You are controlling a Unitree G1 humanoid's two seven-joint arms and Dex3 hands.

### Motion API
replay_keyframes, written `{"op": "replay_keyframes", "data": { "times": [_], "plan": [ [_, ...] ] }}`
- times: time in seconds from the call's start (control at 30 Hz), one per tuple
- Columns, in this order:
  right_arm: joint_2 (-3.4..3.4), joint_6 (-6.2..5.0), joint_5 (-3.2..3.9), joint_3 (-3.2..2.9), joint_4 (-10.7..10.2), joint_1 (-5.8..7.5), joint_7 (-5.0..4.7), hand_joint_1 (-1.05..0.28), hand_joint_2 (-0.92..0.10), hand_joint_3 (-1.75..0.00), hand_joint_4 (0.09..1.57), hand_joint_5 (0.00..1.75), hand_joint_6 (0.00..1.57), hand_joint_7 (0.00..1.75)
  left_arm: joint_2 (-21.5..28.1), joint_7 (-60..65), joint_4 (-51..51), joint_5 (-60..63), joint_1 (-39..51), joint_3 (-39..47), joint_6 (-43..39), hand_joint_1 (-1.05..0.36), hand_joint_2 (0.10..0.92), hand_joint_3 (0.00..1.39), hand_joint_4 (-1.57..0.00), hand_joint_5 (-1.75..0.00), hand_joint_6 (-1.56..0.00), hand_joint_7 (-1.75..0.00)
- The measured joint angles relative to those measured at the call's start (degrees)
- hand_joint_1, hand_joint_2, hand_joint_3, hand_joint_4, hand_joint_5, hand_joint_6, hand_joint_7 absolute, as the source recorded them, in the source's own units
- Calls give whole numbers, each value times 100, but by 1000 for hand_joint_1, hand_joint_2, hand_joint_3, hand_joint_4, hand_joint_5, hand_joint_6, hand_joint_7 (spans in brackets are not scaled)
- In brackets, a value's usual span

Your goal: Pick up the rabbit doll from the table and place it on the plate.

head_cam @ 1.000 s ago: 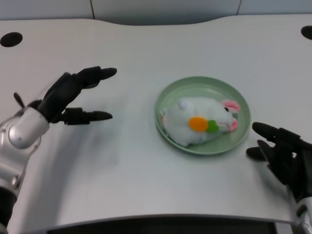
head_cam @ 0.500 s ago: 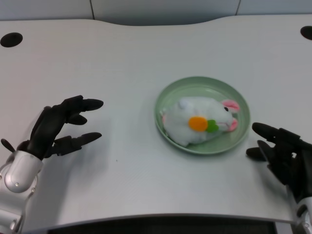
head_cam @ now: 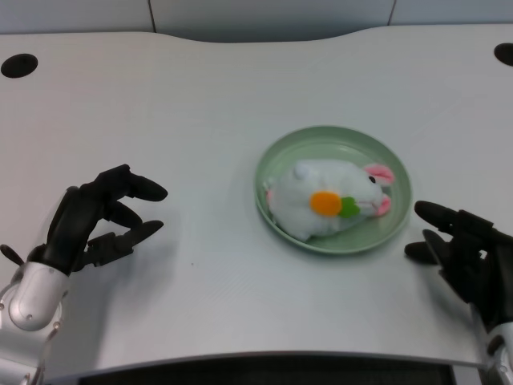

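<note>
You will find the rabbit doll (head_cam: 329, 198) lying in the plate (head_cam: 333, 241), centre right of frame. Your left hand (head_cam: 94, 218), lower left, holds nothing, fingers loosely apart. Risk: the doll lies close to the plate's left rim; any table knock could roll it out.

White worktop (head_cam: 200, 88) with a curved far edge, round black holes at its far left corner (head_cam: 18, 65) and far right corner (head_cam: 505, 54), pale grey panelled wall (head_cam: 264, 14) behind, soft even light
</note>
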Motion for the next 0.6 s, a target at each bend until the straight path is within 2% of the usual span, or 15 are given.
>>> {"op": "replay_keyframes", "data": {
  "times": [0.23,0.33,0.6],
  "plan": [
    [-2,-2,32,-10,67,-39,54,-420,-921,-190,817,736,984,10,-6,-18,-16,-8,-1,0,72,-360,921,202,-514,-1319,-568,-915],
    [-3,-2,-6,-2,62,-40,26,-418,-921,-194,814,734,981,8,-6,-18,-25,-2,-1,0,141,-363,921,200,-511,-1318,-569,-914],
    [-4,-2,11,-2,52,-40,30,-406,-921,-189,803,730,981,8,-5,-23,-34,0,-1,1,198,-378,921,225,-514,-1348,-568,-910]
  ]
}}
